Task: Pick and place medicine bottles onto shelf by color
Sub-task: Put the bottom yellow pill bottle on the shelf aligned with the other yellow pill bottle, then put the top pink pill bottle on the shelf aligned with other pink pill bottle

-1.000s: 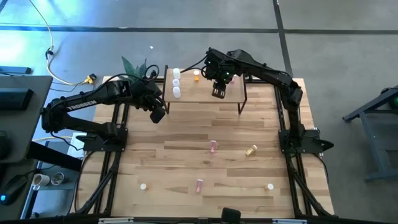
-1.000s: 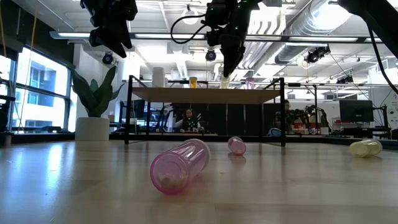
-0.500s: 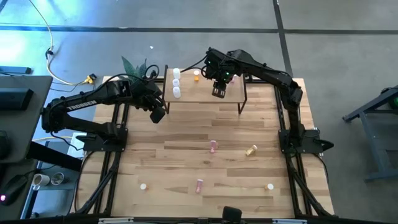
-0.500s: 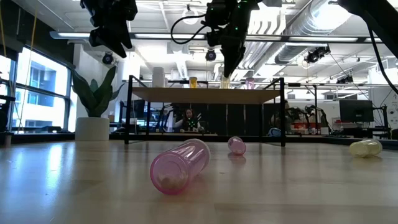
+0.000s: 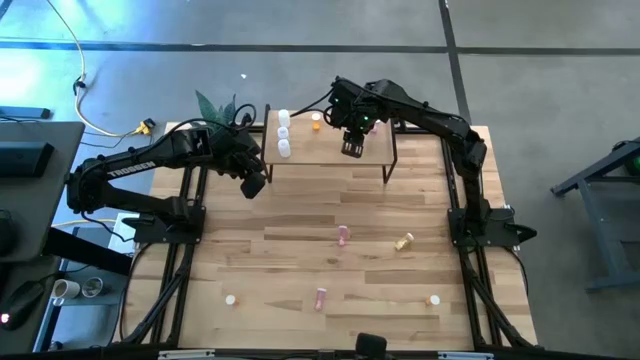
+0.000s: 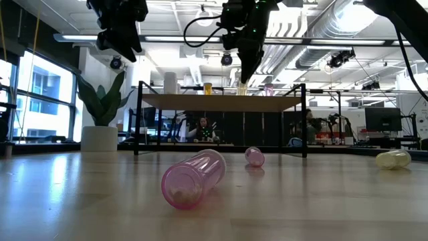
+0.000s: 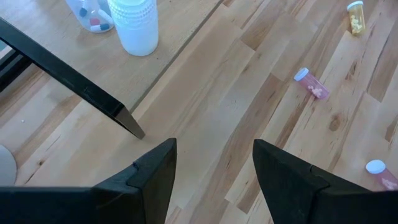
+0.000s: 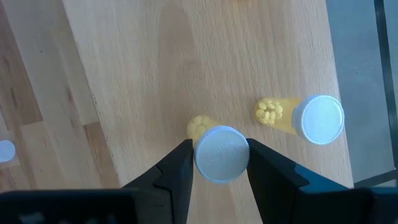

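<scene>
The shelf (image 5: 330, 140) stood at the far edge of the table (image 5: 300, 260), and everything else is placed from it. The right gripper (image 5: 351, 148) hung over the shelf's middle, its fingers (image 8: 177, 168) pressed against the white cap of an upright orange-yellow bottle (image 8: 219, 152), holding it right at the board's surface; whether the bottle's base touched the wood could not be told. Just beside it on the shelf stood a second orange-yellow bottle (image 8: 308, 118), also white-capped. Toward the shelf's back edge another orange bottle (image 5: 316, 121) stood alone. At the shelf's left end three white bottles (image 5: 284, 134) stood in a short row.

The left gripper (image 5: 254, 183) hovered off the shelf's front-left corner, above the table, its fingers (image 7: 149, 174) spread apart with nothing between them. Its wrist view looked down on the shelf's black leg (image 7: 74, 84) and a white bottle (image 7: 134, 28) on the board.

In front of the shelf, on the table, a pink bottle (image 5: 343, 235) lay on its side, with a yellow bottle (image 5: 404, 241) lying near it toward the right. Farther from the shelf lay a second pink bottle (image 5: 320, 297), flanked well apart by a small white-capped orange bottle (image 5: 230, 298) on the left and another white-capped orange bottle (image 5: 434, 298) on the right. A potted plant (image 5: 215, 106) stood just beyond the shelf's left end.
</scene>
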Available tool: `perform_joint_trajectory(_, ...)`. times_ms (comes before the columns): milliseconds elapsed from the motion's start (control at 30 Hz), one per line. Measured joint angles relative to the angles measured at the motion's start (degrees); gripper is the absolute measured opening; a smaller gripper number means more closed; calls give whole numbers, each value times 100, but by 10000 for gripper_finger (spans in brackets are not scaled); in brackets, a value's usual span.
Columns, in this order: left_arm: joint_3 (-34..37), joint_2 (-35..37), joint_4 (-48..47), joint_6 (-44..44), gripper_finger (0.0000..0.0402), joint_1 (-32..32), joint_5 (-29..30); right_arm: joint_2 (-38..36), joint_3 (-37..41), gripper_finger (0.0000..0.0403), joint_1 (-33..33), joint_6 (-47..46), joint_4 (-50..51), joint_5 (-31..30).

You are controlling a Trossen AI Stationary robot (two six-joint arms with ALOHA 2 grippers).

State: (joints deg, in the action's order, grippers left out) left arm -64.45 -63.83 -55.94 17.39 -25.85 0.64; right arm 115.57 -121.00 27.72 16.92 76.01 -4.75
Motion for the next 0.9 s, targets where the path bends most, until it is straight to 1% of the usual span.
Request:
perform_joint_trajectory(100,0,0,0,0,200,1,0,0,0,147,-1,5,1,0)
perform_joint_trajectory(200,0,0,0,0,200,0,0,0,-1,168,-1,-10,0,-11)
perform_joint_trajectory(333,2,0,0,0,200,0,0,0,-1,186,-10,-45,-20,-192)
perform_joint_trajectory(900,0,0,0,-2,200,0,0,0,-1,188,-15,-343,60,-225)
